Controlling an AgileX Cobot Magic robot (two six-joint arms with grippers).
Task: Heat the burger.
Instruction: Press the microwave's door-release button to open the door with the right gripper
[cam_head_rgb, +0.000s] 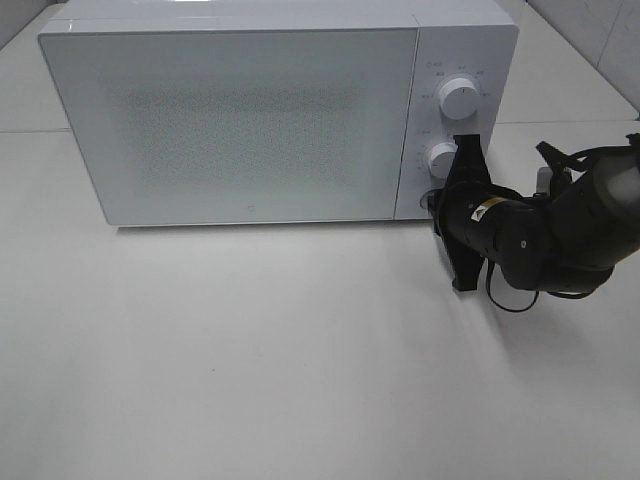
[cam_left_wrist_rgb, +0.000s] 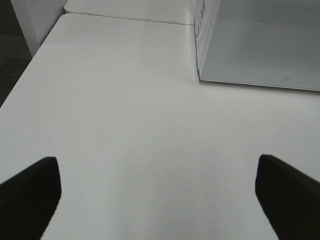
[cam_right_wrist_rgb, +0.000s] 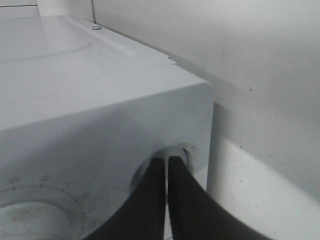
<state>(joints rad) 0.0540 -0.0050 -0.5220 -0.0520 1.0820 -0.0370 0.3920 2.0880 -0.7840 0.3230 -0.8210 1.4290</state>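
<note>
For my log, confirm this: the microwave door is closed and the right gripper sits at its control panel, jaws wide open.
Not quite: the right gripper is shut, as the right wrist view shows. The microwave door is closed, the gripper at the control panel.

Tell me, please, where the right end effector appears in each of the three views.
Exterior high: right end effector at the microwave's control panel, just below the lower knob.
Left wrist: not in it.
Right wrist: shut tips at the panel beside that knob.
Shared landmark: the white microwave.
</note>
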